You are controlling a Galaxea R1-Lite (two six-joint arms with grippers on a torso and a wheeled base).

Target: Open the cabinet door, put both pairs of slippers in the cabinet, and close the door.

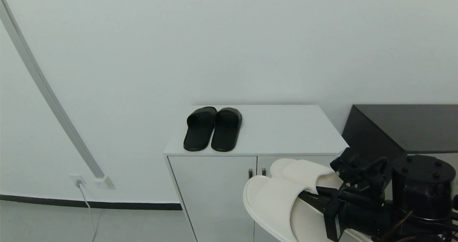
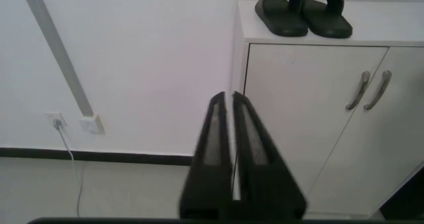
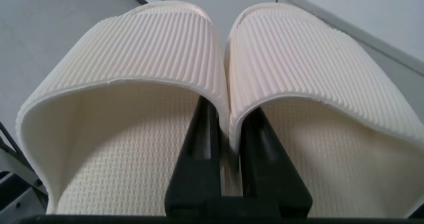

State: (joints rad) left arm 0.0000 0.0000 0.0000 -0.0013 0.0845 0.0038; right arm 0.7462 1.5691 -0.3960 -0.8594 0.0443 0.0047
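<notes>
R gripper point(image 3: 228, 128) clamps near-shut on the white slippers point(image 1: 286, 195) by their inner straps, in front of the cabinet point(image 1: 286, 127); black slippers point(image 1: 213, 128) sit on top. Doors point(image 1: 214, 195) look shut, so L gripper point(image 2: 229, 105), closed & empty, prob. must pull a handle point(image 2: 358, 90) next.

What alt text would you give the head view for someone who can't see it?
The right gripper holds white slippers in front of a white cabinet whose two doors are closed. Black slippers sit side by side on its top, toward the left.
</notes>
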